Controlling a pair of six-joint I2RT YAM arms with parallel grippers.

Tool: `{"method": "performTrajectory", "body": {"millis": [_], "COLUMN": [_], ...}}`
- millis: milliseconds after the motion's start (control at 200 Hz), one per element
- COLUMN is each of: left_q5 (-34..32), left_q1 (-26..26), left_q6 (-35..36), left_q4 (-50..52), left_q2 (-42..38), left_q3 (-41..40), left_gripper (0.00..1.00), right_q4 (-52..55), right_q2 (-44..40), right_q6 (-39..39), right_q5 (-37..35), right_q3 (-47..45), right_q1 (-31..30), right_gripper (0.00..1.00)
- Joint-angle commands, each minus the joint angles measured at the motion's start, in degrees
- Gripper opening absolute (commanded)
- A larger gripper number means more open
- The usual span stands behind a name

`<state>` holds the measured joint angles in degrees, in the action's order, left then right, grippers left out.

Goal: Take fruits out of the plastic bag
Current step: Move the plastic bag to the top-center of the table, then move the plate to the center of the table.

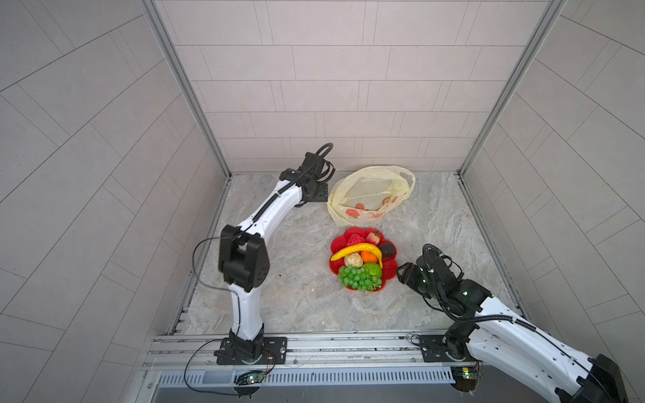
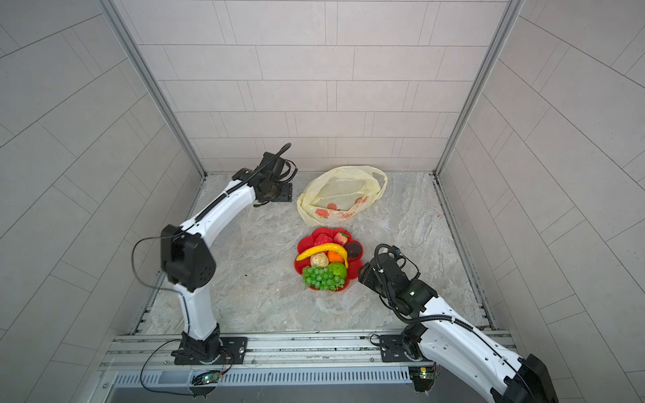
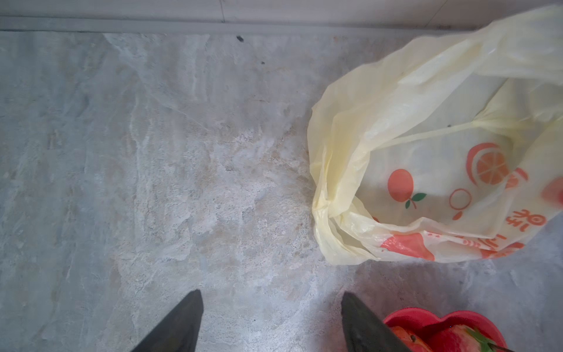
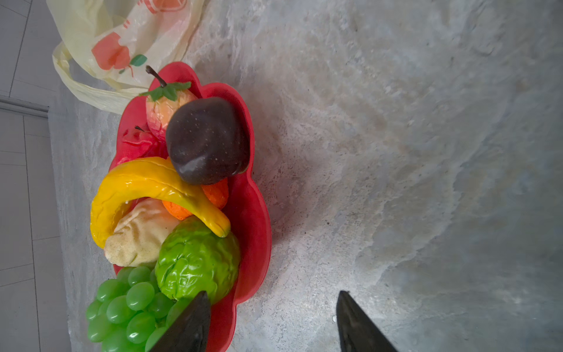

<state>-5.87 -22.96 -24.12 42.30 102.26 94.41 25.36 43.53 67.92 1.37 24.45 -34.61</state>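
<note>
Well, the fruits (image 1: 361, 260) lie heaped in the red flower-shaped dish (image 1: 336, 244) and the plastic bag (image 1: 370, 190) looks empty; left jaws, spread and holding nothing, hang just beside it, nearer than the right jaws, likewise spread and empty, by the dish

Left arm (image 1: 275, 202), right arm (image 1: 516, 349): white shells, black joint housings. Black cables (image 1: 488, 318) looped alongside. Black base plates (image 1: 272, 349), silver screws. Green lights (image 1: 465, 294) on right wrist. Left end effector (image 3: 271, 297): dark tapered fingers.

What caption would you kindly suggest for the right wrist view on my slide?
The right fingers stand open beside the red dish heaped with fruits; the plastic bag lies beyond it.
</note>
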Motion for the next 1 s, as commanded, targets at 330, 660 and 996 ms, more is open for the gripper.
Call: {"method": "performTrajectory", "body": {"millis": [330, 660, 996], "left_q5": [-7.29, -10.58, -11.93], "left_q1": [-0.29, -0.34, -0.33], "left_q6": [-14.66, -14.14, -12.95], "left_q4": [-24.59, -27.19, -27.69], "left_q2": [-31.62, -41.72, -43.48], "left_q3": [-44.41, -55.67, -57.55], "left_gripper": [0.84, 0.93, 0.94], "right_q4": [-11.78, -17.67, -22.17], "right_q2": [9.17, 16.3, 20.68], "right_q6": [12.87, 17.38, 21.66], "right_q5": [3.21, 3.91, 3.91], "right_q3": [-3.22, -3.35, -3.15], "right_q1": [-0.55, -1.53, -2.33], "right_gripper": [0.57, 0.48, 0.32]}}
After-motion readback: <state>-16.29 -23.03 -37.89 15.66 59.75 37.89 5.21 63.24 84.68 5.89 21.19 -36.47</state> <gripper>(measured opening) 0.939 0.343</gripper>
